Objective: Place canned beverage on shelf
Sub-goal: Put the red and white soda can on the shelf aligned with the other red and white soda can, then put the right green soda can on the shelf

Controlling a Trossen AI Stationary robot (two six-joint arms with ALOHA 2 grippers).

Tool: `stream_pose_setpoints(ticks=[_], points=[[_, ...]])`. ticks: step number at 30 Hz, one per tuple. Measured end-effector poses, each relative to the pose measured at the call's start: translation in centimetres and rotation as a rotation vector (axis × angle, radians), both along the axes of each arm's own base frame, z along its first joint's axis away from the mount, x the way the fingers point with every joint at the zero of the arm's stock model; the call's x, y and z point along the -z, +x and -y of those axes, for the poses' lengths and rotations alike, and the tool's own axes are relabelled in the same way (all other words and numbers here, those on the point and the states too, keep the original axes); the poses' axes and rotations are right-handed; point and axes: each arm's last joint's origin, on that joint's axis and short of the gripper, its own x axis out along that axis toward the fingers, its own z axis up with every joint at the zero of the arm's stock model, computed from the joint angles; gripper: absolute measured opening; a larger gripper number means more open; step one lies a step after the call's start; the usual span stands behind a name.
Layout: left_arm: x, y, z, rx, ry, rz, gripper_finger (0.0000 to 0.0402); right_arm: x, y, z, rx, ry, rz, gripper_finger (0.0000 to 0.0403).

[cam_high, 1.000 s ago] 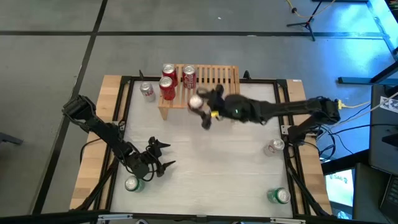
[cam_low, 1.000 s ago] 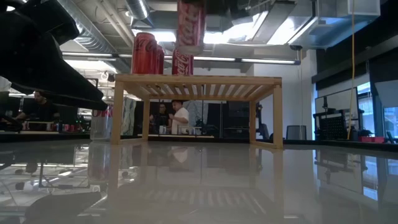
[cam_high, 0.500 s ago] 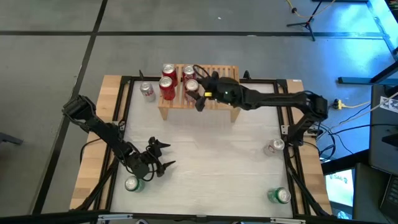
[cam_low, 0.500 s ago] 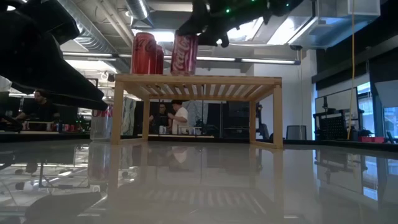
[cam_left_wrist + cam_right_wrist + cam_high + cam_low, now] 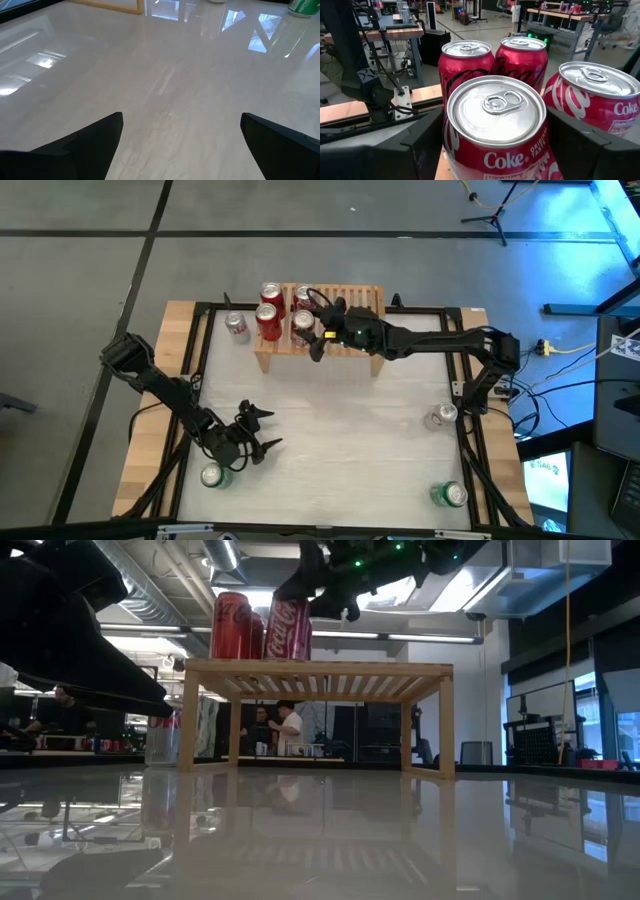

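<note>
Now that it has come down from mid-air, the right gripper (image 5: 312,335) clasps a red can (image 5: 303,325) standing on the shelf (image 5: 352,302) beside three other cans (image 5: 270,310). The left gripper (image 5: 262,432) waits low, fingers spread.

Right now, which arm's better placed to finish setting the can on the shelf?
Right. Its hand is over the shelf with its fingers on either side of the red can beside three other red cans; it only needs to release. The left hand waits open, low over the table's near-left, far from the shelf.
</note>
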Motion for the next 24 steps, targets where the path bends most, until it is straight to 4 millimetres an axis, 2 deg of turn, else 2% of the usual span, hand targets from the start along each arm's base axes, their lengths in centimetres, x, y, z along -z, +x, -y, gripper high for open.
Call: stream_pose_setpoints(ticks=[4,17,21,24], points=[[0.0,0.0,0.0,0.000,0.000,0.000,0.0394,0.1,0.1,0.0,-0.004,-0.024,-0.008,0.0296],[0.0,0.0,0.0,0.000,0.000,0.000,0.0394,-0.3,0.1,0.1,0.015,-0.050,0.030,0.0374],[0.0,0.0,0.0,0.013,-0.010,-0.008,0.0394,-1.4,-0.5,-0.1,0.010,-0.086,0.033,0.0377],[0.1,0.0,0.0,0.016,-0.013,-0.010,0.0394,-3.3,-2.0,-0.7,-0.011,-0.120,0.023,0.0375]])
